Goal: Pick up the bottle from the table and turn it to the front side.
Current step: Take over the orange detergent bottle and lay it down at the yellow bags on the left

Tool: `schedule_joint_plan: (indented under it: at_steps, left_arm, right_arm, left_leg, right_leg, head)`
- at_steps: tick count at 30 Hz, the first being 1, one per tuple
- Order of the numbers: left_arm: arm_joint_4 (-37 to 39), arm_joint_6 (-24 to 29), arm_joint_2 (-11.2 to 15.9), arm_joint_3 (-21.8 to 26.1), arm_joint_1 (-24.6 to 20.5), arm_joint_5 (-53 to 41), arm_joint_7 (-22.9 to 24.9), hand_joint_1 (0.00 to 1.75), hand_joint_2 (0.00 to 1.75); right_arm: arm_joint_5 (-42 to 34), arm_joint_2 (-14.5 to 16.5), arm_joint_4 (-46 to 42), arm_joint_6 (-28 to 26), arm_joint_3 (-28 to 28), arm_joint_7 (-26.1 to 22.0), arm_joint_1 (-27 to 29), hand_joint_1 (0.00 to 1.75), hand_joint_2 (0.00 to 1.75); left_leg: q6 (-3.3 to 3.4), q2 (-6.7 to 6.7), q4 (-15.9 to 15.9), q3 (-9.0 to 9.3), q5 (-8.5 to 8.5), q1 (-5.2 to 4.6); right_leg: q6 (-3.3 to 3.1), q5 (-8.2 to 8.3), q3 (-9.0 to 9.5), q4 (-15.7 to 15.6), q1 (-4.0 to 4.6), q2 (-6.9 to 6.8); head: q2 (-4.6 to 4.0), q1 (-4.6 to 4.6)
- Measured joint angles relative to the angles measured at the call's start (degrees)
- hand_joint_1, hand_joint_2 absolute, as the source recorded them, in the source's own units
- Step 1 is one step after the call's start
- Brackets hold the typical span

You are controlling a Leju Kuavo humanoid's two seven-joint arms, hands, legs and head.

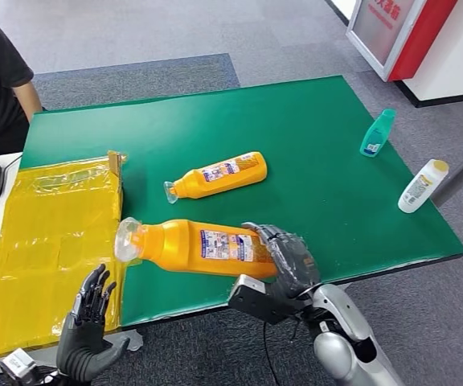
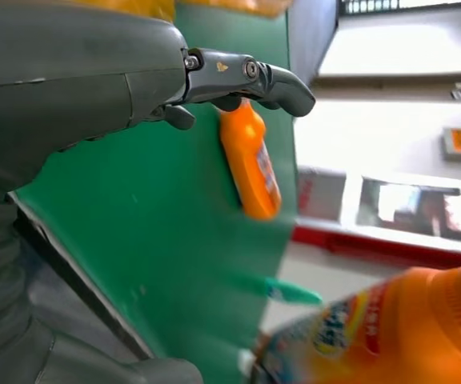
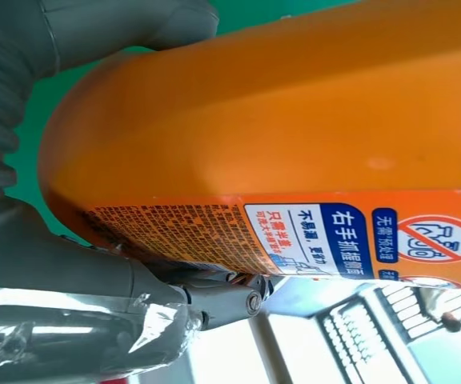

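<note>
Fingers (image 1: 289,256) of right hand (image 1: 284,269) gripping orange bottle (image 1: 202,248)

Second bottle (image 1: 220,174) on table (image 1: 314,161) behind held bottle (image 1: 198,245).

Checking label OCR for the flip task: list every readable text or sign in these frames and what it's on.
"右手抓握" in white on blue, sideways: label of the held orange bottle gripped by the right hand.
Red crossed-circle prohibition sign: same label.
Fine print on that label: too small to read.
Second orange bottle, teal bottle, white bottle: labels too small.
Red-framed sign board: red characters cut off, unreadable.
</note>
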Motion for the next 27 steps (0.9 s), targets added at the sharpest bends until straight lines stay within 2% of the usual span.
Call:
schedule_joint_plan:
  at_steps: [2, 4, 10, 21, 27]
  left_arm:
    - [0.25, -3.61, -0.22, 0.03, -0.56, 2.88, 0.52, 0.0, 1.75]
    - [0.5, -4.69, -0.42, 0.03, -1.16, 4.05, 0.87, 0.0, 1.75]
    - [0.93, -4.97, -0.63, 0.03, -1.72, 4.84, 1.37, 0.0, 1.75]
    - [1.05, -5.49, -0.67, 0.03, -1.82, 5.43, 1.47, 0.0, 1.75]
    - [1.65, -11.41, -0.68, -1.54, -3.87, 11.87, 3.65, 0.0, 1.75]
  right_arm:
    - [-0.93, 1.22, 0.66, -0.25, 0.4, -1.31, 0.45, 1.75, 1.75]
    - [-1.29, 2.17, 1.51, -0.73, 0.85, -2.02, 0.6, 1.75, 1.75]
    - [-1.53, 3.35, 3.1, -1.19, 1.34, -2.33, 0.81, 1.75, 1.75]
    - [-1.98, 3.75, 4.07, -1.14, 1.44, -2.32, 0.89, 1.75, 1.75]
    - [-5.3, 4.51, 8.86, -1.04, 2.68, -4.17, -0.1, 1.75, 1.75]
  left_leg:
    - [0.0, 0.0, 0.0, 0.0, 0.01, 0.0]
    - [0.0, 0.0, 0.0, 0.01, 0.02, 0.0]
    - [0.0, 0.0, 0.0, 0.0, 0.02, 0.0]
    - [0.0, 0.0, 0.0, 0.0, 0.01, 0.0]
    - [0.0, 0.0, 0.0, 0.0, 0.02, 0.0]
  right_leg:
    - [0.0, 0.01, 0.0, 0.0, 0.0, 0.0]
    - [0.0, 0.01, 0.0, 0.0, 0.0, 0.0]
    - [0.0, 0.02, 0.01, 0.0, -0.01, 0.0]
    - [0.0, 0.01, -0.01, 0.0, 0.0, 0.0]
    - [0.0, 0.02, 0.0, 0.0, 0.0, 0.0]
  head:
    - [0.0, 0.0]
    - [0.0, -0.01]
    - [0.0, -0.01]
    - [0.0, -0.01]
    - [0.0, 0.0]
